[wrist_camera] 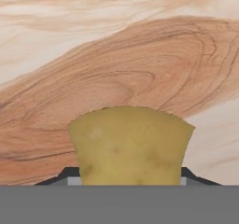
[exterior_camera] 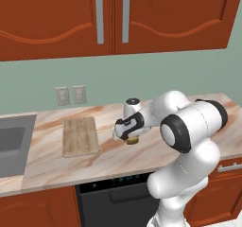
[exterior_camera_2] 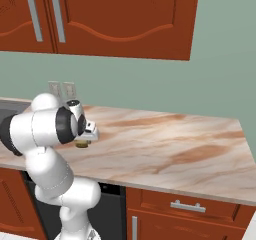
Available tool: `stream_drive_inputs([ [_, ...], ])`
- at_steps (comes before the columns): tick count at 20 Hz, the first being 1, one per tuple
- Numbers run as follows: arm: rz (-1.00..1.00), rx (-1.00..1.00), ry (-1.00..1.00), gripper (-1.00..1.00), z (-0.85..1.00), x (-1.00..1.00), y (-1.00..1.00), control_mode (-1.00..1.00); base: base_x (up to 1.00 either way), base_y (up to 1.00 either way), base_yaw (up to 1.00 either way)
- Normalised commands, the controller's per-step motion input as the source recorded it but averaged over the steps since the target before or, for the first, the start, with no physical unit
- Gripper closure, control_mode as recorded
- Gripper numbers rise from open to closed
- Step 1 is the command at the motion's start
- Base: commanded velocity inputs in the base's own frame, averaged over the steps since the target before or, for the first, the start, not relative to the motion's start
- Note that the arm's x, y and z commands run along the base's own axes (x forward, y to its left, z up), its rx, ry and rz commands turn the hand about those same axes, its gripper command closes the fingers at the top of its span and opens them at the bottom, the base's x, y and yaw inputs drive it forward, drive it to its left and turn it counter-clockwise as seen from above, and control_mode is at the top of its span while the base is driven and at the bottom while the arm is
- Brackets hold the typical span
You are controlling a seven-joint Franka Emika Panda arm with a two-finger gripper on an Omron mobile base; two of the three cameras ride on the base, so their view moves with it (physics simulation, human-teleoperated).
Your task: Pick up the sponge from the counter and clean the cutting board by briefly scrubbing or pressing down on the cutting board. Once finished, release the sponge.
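Pickup looks done: sponge [wrist_camera: 130, 146] clamped between the 2 fingertips of the end effector [exterior_camera: 133, 139], fingers closed onto its sides, held just above the tabletop [exterior_camera: 142, 155] near the middle of its front half. Still to do: carrying it left to the cutting board [exterior_camera: 80, 135], pressing or scrubbing briefly, then letting go. Board lying flat toward the sink end, well apart from the sponge, nothing on it. Mustard-yellow block, mottled with darker specks, slightly pinched where gripped.

Mustard-yellow sponge [wrist_camera: 130, 146] – beige-pink counter [wrist_camera: 140, 69] with orange-brown veins – light-tan striped cutting board [exterior_camera: 81, 135].
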Motion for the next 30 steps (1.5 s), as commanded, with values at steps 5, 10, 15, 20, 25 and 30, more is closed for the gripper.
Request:
stream_drive_inputs([
  [5,0.0,0.0,0.0,1.0,-0.3,0.0,-0.14,-1.0,0.0,0.0,0.0],
  [10,0.0,0.0,0.0,1.0,-0.29,0.0,-0.02,-1.0,0.0,0.0,0.0],
  [15,0.0,0.0,0.0,-1.0,0.0,0.0,0.0,-1.0,0.0,0.0,0.0],
  [20,0.0,0.0,0.0,-1.0,0.0,0.0,0.0,-1.0,0.0,0.0,0.0],
  [25,0.0,0.0,-0.06,-1.0,0.27,-0.07,-0.03,-1.0,0.0,0.0,0.0],
  [30,0.0,0.0,-0.05,-1.0,0.82,-0.1,-0.01,-1.0,0.0,0.0,0.0],
])
